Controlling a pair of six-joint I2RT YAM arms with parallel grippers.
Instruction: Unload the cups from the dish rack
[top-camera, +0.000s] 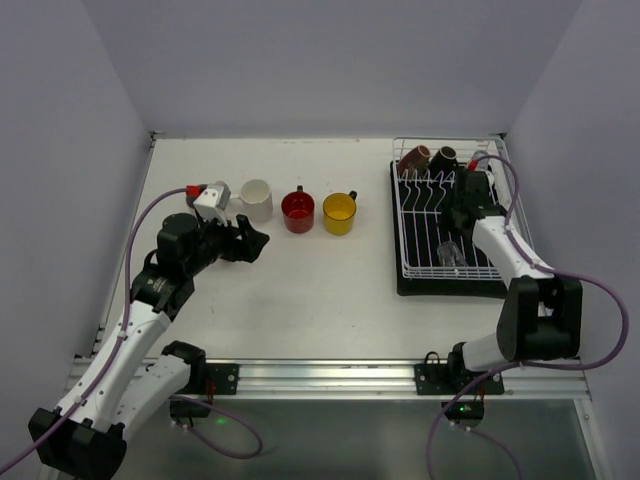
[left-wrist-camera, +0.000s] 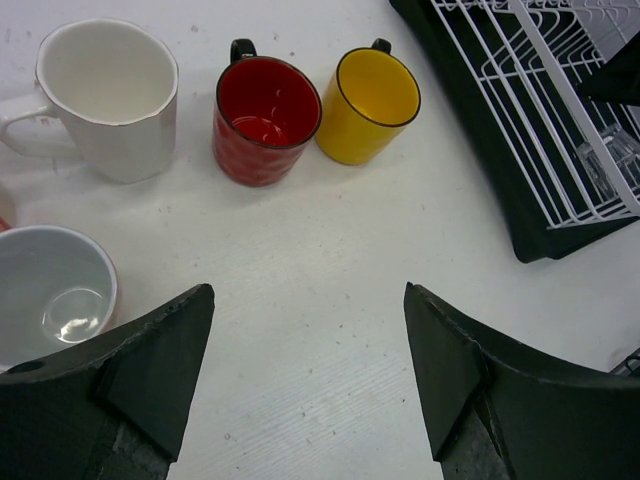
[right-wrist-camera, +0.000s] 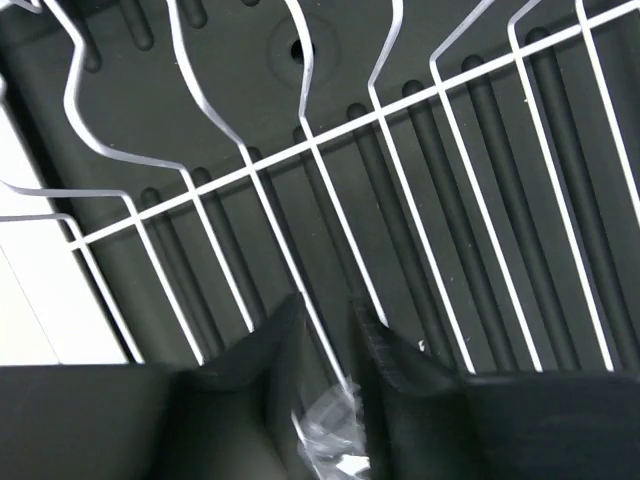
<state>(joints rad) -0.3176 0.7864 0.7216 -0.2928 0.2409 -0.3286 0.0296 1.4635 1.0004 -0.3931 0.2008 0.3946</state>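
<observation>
The white wire dish rack (top-camera: 424, 262) sits on a black tray at the right. A brown mug (top-camera: 415, 157) and a black mug (top-camera: 443, 158) lie at its far end, and a clear glass (top-camera: 447, 252) sits near its front. My right gripper (top-camera: 465, 203) is low over the rack's middle, its jaws nearly together and empty. On the table stand a white mug (top-camera: 256, 199), a red mug (top-camera: 297, 211) and a yellow mug (top-camera: 339, 212). My left gripper (top-camera: 262, 240) is open and empty just in front of them (left-wrist-camera: 310, 370). A pale cup (left-wrist-camera: 55, 290) stands by its left finger.
The rack's black tray (left-wrist-camera: 530, 225) edges into the left wrist view at the right. Rack prongs and wires (right-wrist-camera: 300, 160) surround the right fingers. Grey walls close in the table on three sides.
</observation>
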